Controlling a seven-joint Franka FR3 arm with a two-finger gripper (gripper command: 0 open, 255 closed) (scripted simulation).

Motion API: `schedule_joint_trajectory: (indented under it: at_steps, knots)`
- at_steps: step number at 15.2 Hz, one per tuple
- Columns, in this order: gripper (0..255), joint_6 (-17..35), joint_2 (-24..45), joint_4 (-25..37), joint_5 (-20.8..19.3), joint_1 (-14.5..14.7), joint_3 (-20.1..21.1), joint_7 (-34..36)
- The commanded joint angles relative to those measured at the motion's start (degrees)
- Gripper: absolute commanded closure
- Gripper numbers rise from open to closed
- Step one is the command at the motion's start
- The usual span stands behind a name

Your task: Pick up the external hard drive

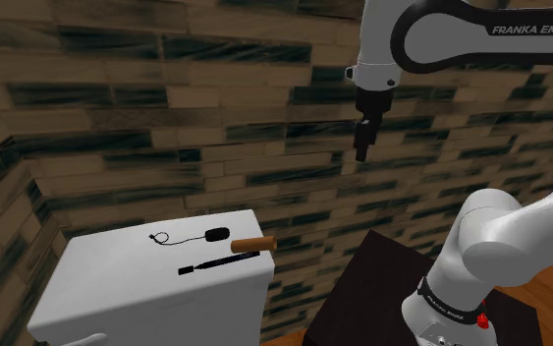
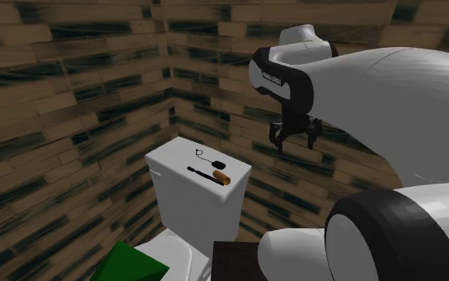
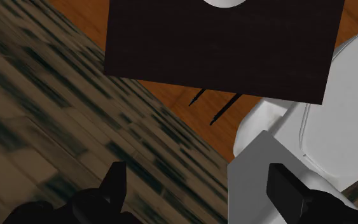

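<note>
Well, the approach is the step in hand: the claw (image 1: 362, 147) hangs high with its fingers spread wide and nothing between them. It is well apart from the external hard drive (image 1: 217, 233), a small dark lump lying on the white cistern lid (image 1: 117, 270) towards the wall side. To do this well, the arm should travel over the lid first, then descend straight down, keeping clear of the brown cylinder (image 1: 254, 244) and the black stick (image 1: 210, 264) near the drive. The drive looks slightly longer along the lid's length, its thin cord (image 1: 166, 237) trailing toward the shoulder view's left. It is too small to be sure, so I would set the fingers across the shorter width.
</note>
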Motion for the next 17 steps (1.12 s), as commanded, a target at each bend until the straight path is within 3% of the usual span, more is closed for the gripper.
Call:
schedule_joint_trajectory:
  at_steps: [1, 9, 17]
  knots:
    - [0, 0.0, 0.0, 0.0, 0.0, 0.0, 0.0, 0.0]
    - [0, 13.56, 13.48, 0.65, 2.32, 2.71, 2.02, 0.04]
    - [0, 24.67, 28.76, 5.66, 3.55, 5.04, 4.44, -0.22]
